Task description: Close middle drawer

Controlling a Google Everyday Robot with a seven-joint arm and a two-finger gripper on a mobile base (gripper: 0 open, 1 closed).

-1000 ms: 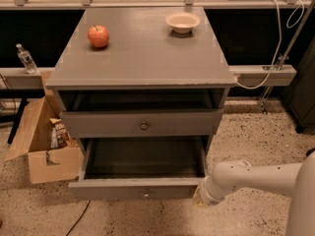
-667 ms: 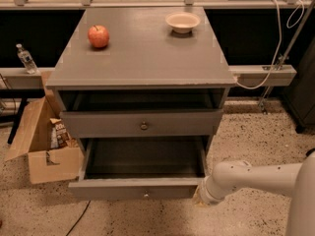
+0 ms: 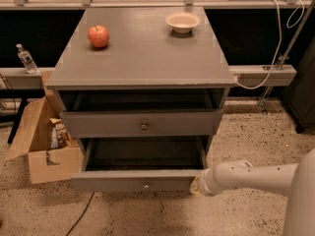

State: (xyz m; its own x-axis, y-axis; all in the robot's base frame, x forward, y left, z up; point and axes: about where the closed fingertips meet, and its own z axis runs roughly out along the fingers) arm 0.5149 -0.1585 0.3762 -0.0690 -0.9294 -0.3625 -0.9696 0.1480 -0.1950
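The claw (image 3: 196, 185), whose state cannot be told, sits against the right end of the middle drawer (image 3: 133, 182) front, apparently placed to push it shut; this drawer stands pulled well out beneath the upper drawer (image 3: 142, 124) and looks empty, while the box (image 3: 49, 165) beside it holds packets (image 3: 59, 133).

My arm (image 3: 261, 176) enters from the right edge, low in the view, and lies almost level, stretched toward the left. It is white, thick and round. The wrist (image 3: 219, 179) narrows a little. The gripper (image 3: 196, 185) is at the left end, and only a small pale part shows.
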